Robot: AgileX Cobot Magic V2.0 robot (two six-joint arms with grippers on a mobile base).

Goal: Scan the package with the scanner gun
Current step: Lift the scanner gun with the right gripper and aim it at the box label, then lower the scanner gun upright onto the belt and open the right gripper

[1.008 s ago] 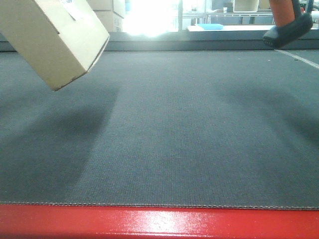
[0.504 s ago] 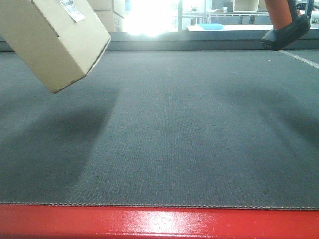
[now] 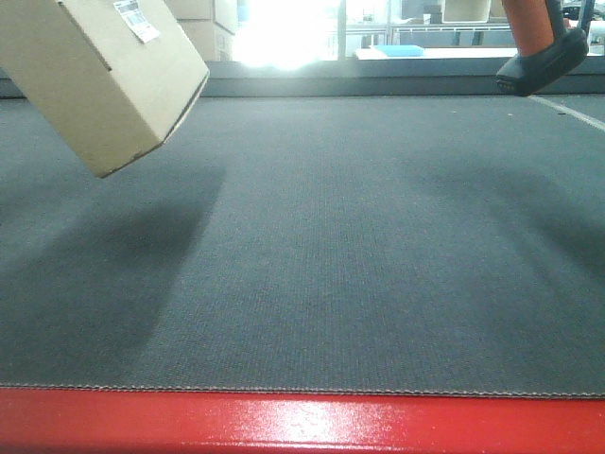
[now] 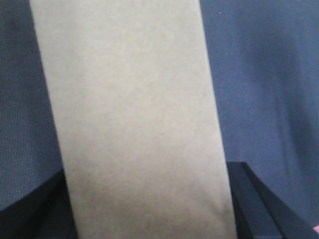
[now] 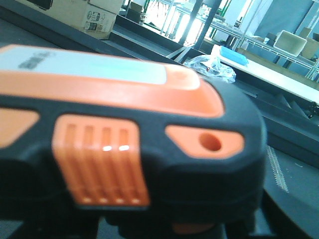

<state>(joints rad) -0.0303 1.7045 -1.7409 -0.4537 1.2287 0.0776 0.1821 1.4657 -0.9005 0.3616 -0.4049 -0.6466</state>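
Note:
The package [image 3: 104, 76], a plain brown cardboard box, hangs tilted above the grey mat at the upper left, its white barcode label [image 3: 138, 19] on the upward face. In the left wrist view the package [image 4: 134, 124] fills the middle, and my left gripper [image 4: 149, 219] is shut on it, with a black finger [image 4: 254, 199] against each side. At the upper right hangs the scanner gun [image 3: 546, 52], its black base and orange handle off the mat. The scanner gun [image 5: 149, 129] fills the right wrist view. It hides the fingers of my right gripper holding it.
A grey mat [image 3: 321, 246] covers the table, with a red edge [image 3: 302, 426] along the front. Stacked cartons [image 5: 84, 15] stand at the back left. A crumpled plastic bag [image 5: 212, 67], a blue tray [image 5: 232, 54] and a white bin [image 5: 289, 42] sit on benches beyond.
The package has tipped slightly, so more of its label shows. The scanner gun's base has shifted a little to the left. Both have been almost still for the last half second.

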